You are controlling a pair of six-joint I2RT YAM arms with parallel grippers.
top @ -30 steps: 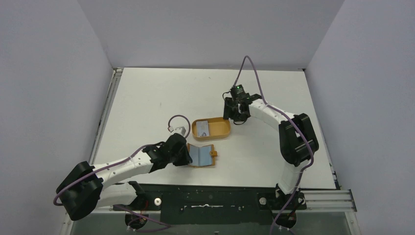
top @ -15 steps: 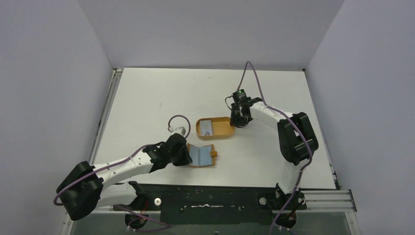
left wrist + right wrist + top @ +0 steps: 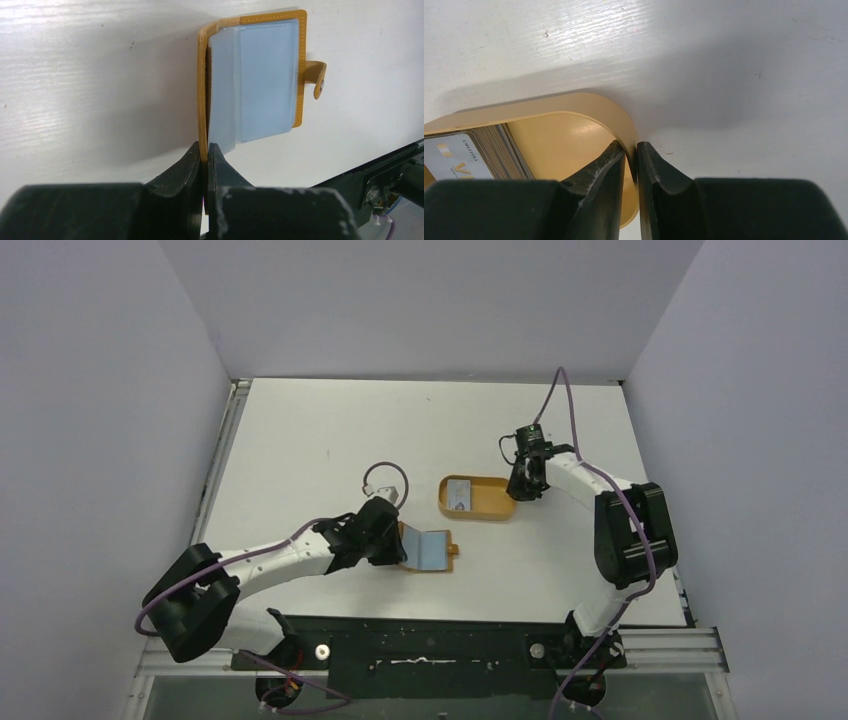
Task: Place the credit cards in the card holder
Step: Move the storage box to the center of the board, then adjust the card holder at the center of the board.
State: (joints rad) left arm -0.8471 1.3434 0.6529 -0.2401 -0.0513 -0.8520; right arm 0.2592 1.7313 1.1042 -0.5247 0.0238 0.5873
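The card holder [image 3: 432, 550] lies open on the table, tan with pale blue clear pockets [image 3: 265, 80] and a snap tab [image 3: 315, 75]. My left gripper [image 3: 401, 546] [image 3: 205, 150] is shut on the edge of its upright left cover. A stack of credit cards [image 3: 459, 494] [image 3: 459, 160] lies at the left end of an orange oval tray [image 3: 495, 508] [image 3: 574, 102], a silvery card on top. My right gripper [image 3: 522, 488] [image 3: 631, 150] is shut on the tray's right rim, one finger inside and one outside.
The black front rail [image 3: 430, 640] runs just below the card holder and shows at the lower right of the left wrist view [image 3: 390, 175]. Grey walls enclose the white table [image 3: 330, 430] on three sides.
My right gripper closed on the tray's rim and pulled the tray with its cards to the right. The left arm slid a little right with the card holder in its grip.
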